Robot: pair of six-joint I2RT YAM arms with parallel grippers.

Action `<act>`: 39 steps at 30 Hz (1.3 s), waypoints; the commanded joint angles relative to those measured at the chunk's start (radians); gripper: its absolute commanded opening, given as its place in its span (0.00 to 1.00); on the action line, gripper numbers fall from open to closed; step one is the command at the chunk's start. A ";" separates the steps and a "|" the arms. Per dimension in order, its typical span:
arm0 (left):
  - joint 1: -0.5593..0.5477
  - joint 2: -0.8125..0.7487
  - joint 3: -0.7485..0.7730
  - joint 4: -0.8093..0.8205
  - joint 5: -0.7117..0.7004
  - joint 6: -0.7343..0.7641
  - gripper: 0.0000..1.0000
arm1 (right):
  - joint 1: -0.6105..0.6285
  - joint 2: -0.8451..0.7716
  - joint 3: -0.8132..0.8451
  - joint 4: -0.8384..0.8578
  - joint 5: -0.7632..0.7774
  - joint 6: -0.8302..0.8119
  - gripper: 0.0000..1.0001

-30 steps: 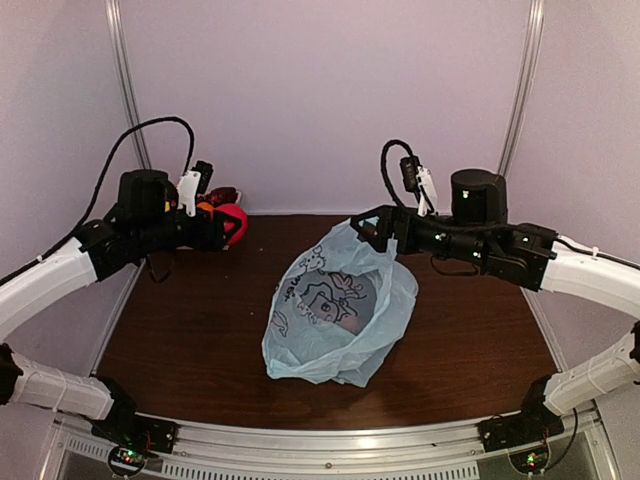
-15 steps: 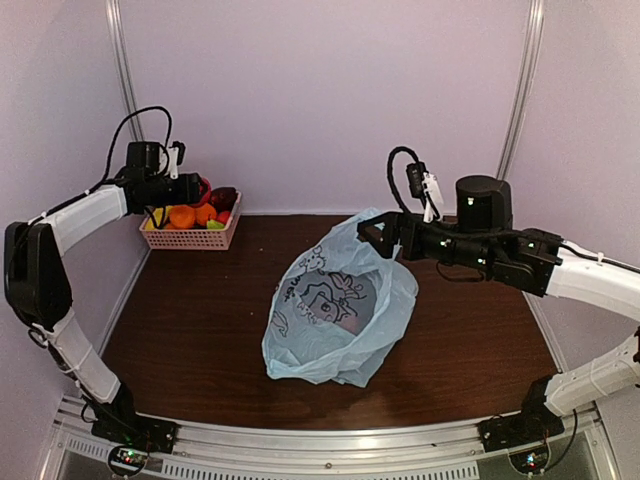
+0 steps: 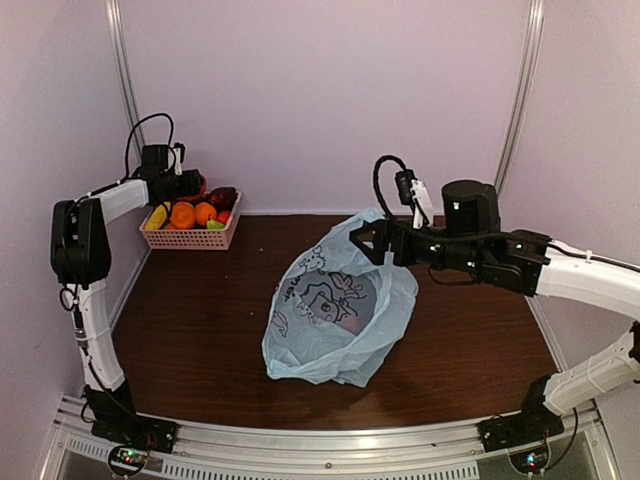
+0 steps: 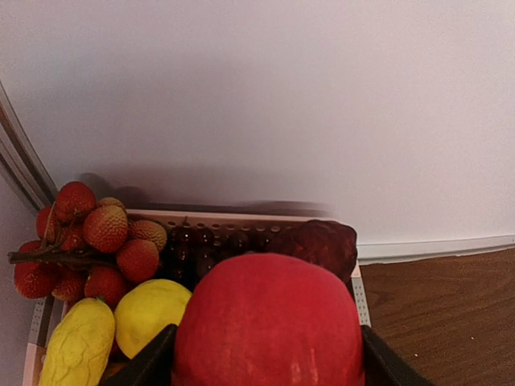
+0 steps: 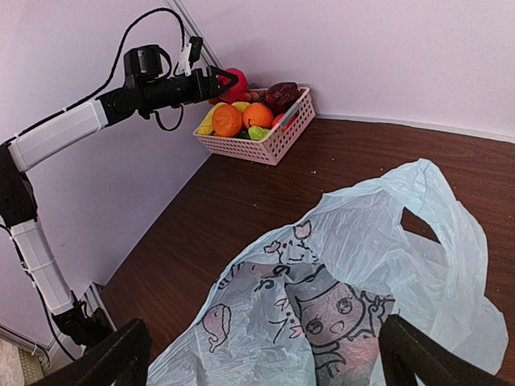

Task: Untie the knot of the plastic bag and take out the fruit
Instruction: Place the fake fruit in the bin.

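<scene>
The light blue plastic bag (image 3: 335,310) with its cartoon print lies at the table's middle and fills the lower part of the right wrist view (image 5: 338,273). Its handle loops (image 5: 438,217) lie loose and apart; no knot shows. A faint pinkish shape shows through the plastic. My right gripper (image 3: 363,243) (image 5: 265,366) is open and empty, just above the bag's far rim. My left gripper (image 3: 190,186) (image 4: 265,366) is shut on a red round fruit (image 4: 269,322) and holds it over the pink basket (image 3: 190,237) at the back left. That gripper also shows in the right wrist view (image 5: 221,80).
The basket (image 4: 241,215) (image 5: 269,141) holds a red berry bunch (image 4: 88,241), a yellow ridged piece (image 4: 76,346), a yellow round fruit (image 4: 149,314), dark grapes (image 4: 209,241), a dark red piece (image 4: 326,245) and orange fruit (image 3: 182,215). Walls stand close behind and to the left.
My left arm has swung to the back left corner, carrying the red fruit over the basket. My right gripper has stayed about in place over the bag's rim.
</scene>
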 commanded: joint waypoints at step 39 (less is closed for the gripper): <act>0.059 0.245 0.349 -0.058 0.075 0.077 0.89 | 0.062 0.134 0.124 -0.021 -0.029 -0.014 0.99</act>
